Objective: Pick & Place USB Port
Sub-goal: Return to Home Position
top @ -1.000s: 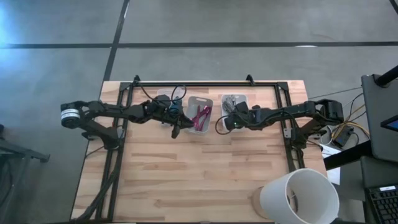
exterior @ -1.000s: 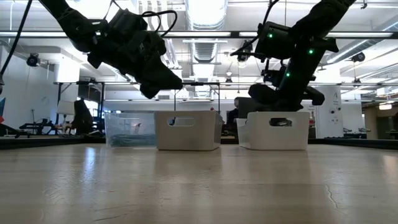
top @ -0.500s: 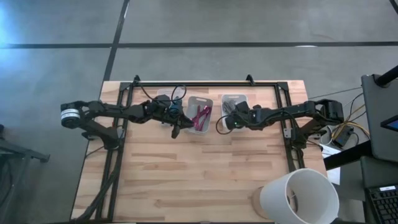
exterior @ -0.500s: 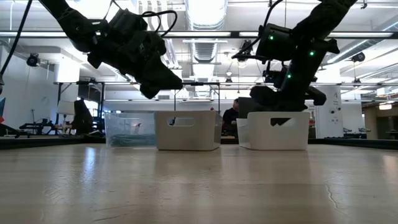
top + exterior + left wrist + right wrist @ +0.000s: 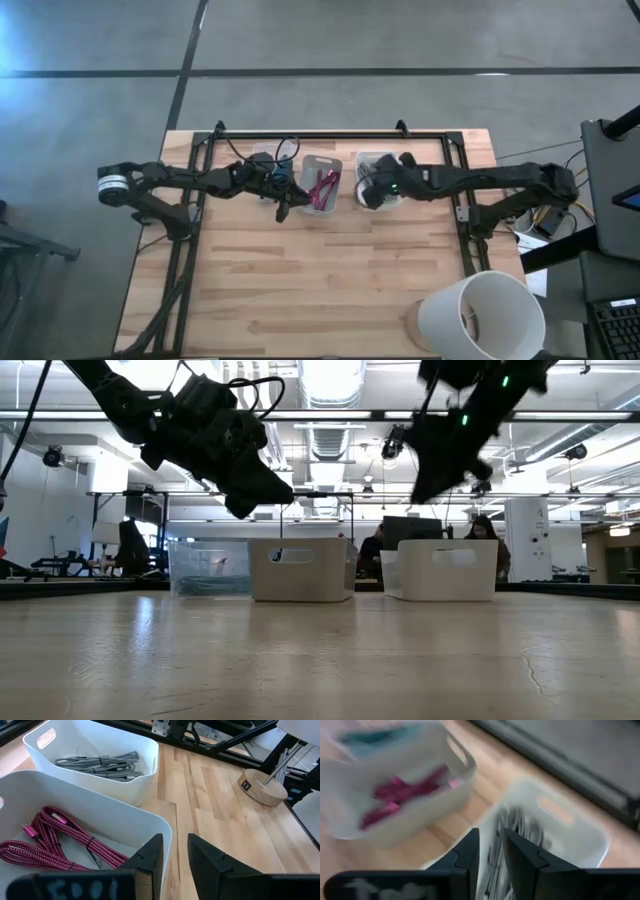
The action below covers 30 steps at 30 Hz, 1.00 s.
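Three bins stand in a row near the table's far edge. The clear one (image 5: 262,160) holds blue cable, the middle white one (image 5: 100,815) holds coiled red USB cables (image 5: 50,835), and the right white one (image 5: 378,160) holds grey USB cables (image 5: 100,764). My left gripper (image 5: 174,837) hangs open above the middle bin's near rim with nothing between its fingers. My right gripper (image 5: 490,832) hangs open above the right bin (image 5: 570,835), tilted down over the grey cables (image 5: 515,825). In the low view it (image 5: 420,490) is well clear of the bin's rim, and nothing hangs from it.
A white lamp shade (image 5: 480,312) on a round wooden base (image 5: 262,787) stands at the table's near right corner. A black frame rail (image 5: 320,134) runs along the far edge and both sides. Bare wood (image 5: 300,280) stretches from the bins to the near edge.
My right gripper has risen from the right bin's rim to well above it and has rolled and tipped as it rose. The left arm has kept still, and the bins and cables have stayed in place.
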Each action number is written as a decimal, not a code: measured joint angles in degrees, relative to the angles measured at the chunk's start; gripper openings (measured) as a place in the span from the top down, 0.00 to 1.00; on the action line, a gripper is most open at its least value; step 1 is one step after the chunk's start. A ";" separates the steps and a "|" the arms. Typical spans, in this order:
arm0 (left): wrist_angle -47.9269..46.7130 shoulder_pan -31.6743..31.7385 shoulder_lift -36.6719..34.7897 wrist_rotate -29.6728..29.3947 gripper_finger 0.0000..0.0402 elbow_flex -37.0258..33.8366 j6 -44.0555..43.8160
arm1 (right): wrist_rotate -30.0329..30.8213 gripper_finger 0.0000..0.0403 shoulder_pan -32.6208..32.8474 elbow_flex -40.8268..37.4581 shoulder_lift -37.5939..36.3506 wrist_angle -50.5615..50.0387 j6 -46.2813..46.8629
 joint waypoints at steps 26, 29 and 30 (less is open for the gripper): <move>1.16 0.06 -0.26 0.08 0.78 0.00 -1.56 | -0.05 0.78 1.23 -5.99 -19.90 0.99 -10.95; 0.95 -0.19 -2.28 3.04 0.78 -0.09 -1.70 | -3.04 0.78 1.23 -5.99 -20.71 2.77 -14.00; 0.95 -0.35 -3.38 4.08 0.78 -0.09 -1.23 | -5.14 0.78 1.23 -6.01 -21.19 3.97 -16.21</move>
